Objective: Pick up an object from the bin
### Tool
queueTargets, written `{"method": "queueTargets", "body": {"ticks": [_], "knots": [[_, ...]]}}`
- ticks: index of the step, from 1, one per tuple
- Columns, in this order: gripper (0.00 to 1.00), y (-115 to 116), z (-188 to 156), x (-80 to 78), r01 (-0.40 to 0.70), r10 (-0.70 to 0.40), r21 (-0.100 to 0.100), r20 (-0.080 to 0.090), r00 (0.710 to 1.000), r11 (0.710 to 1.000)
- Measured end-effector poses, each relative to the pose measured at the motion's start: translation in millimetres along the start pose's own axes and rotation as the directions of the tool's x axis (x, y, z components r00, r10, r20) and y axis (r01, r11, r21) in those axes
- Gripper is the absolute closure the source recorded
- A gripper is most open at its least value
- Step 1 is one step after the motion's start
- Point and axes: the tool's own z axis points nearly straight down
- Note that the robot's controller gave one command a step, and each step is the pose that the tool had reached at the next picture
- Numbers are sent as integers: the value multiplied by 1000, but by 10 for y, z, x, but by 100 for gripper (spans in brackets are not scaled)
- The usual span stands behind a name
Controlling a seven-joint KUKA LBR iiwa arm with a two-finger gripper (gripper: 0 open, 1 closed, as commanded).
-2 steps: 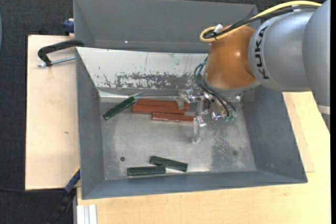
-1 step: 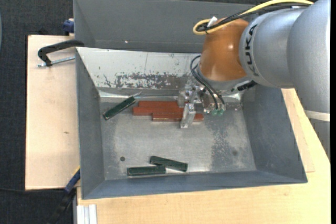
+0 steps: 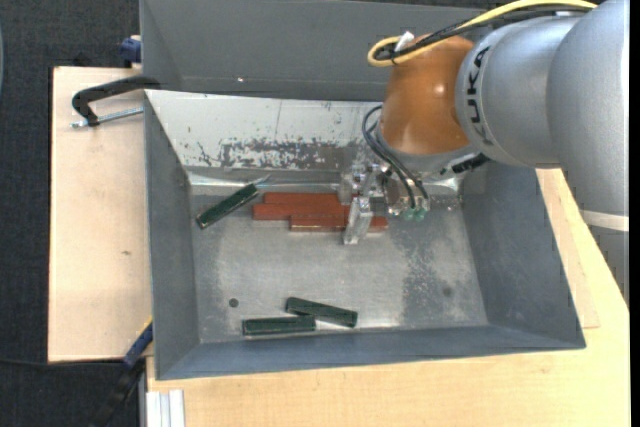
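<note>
The gripper (image 3: 355,230) is down at the right end of a row of reddish-brown blocks (image 3: 300,210), which lies along the foot of the back wall of the grey metal bin (image 3: 440,287); whether it is clenched or released cannot be told. The blocks are flat, matt and rectangular, seemingly three set in a stepped overlap. Three dark green flat bars are also in the bin: one tilted bar (image 3: 227,205) just left of the blocks, and a pair (image 3: 300,318) meeting end to end near the front wall, well apart from the gripper.
</note>
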Motion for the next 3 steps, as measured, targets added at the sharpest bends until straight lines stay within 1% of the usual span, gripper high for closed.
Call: {"method": "queueTargets", "body": {"ticks": [1, 2, 3], "knots": [[100, 1, 0, 0, 1, -1, 0, 0, 1000, 1000], [100, -93, -18, 37, 201, -201, -2, 12, 979, 979], [100, 708, -1515, 93, 79, -79, -2, -10, 997, 997]]}}
